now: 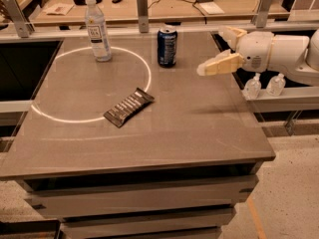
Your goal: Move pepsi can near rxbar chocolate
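The pepsi can (167, 46) stands upright near the back of the grey table (199, 133), dark blue with a silver top. The rxbar chocolate (129, 106) lies flat and slanted in front of it to the left, across the edge of a white circle marked on the table. My gripper (212, 50) hovers above the table's right side, to the right of the can and apart from it. Its cream fingers (218, 65) are spread open and hold nothing. The white arm reaches in from the right edge.
A clear plastic bottle (97, 30) stands at the back left inside the white circle (144, 63). Two small bottles (252, 86) sit on a ledge right of the table. A rail with metal posts (142, 4) runs behind, with a cluttered desk beyond.
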Robot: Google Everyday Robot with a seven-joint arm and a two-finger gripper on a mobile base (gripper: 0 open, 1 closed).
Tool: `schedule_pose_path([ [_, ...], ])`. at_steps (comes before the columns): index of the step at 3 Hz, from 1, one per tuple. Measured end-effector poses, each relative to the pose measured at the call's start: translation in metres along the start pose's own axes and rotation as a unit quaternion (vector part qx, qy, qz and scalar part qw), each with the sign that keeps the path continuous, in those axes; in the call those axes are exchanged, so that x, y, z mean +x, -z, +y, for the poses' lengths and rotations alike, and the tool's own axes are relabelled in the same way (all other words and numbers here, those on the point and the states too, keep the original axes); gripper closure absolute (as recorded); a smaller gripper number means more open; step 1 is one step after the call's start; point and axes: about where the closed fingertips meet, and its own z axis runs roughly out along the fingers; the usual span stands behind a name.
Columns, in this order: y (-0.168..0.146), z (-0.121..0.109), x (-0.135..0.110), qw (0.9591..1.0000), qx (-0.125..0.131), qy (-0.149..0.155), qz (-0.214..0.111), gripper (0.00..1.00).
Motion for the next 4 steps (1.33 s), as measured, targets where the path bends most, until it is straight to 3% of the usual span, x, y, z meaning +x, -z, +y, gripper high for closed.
schedule_pose_path([
  [1,-0.022,-0.007,0.009,0.9992,-0.013,0.027,0.027,0.0],
  [2,-0.047,-0.013,0.013,0.9984,-0.024,0.042,0.029,0.0],
  [3,-0.076,-0.025,0.026,0.9996,-0.01,0.01,0.025,0.0],
  [4,-0.092,-0.033,0.032,0.9997,-0.001,-0.003,0.023,0.0],
])
